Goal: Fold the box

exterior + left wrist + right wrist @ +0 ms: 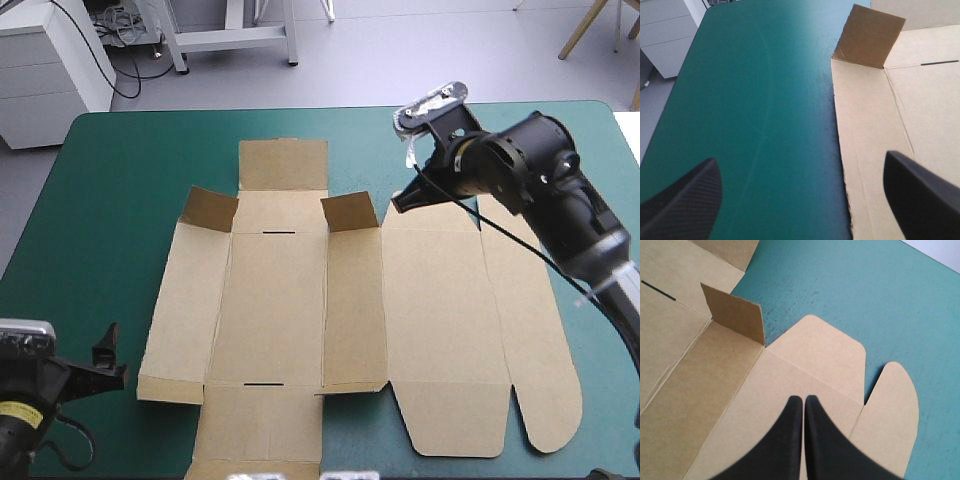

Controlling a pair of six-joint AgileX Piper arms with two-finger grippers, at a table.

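Note:
The brown box (275,300) lies as a flat cut sheet in the middle of the teal-green table. Two small flaps stand raised at its far side, the left flap (210,208) and the right flap (350,212). The lid panel (440,310), with its rounded side tab, lies flat to the right. My right gripper (402,202) is shut and hovers over the lid panel's far edge; in its wrist view the right gripper (804,399) points at the rounded far tab (820,352), beside the raised flap (735,315). My left gripper (112,358) is open near the front left corner, holding nothing. The left gripper (800,200) hovers beside the box's left edge (840,150).
A wide strip of bare teal-green cover (110,230) lies left of the box, and more (590,200) to the right under the right arm. The box's near flap (260,430) reaches the table's front edge. A white cabinet (50,60) stands beyond the far left corner.

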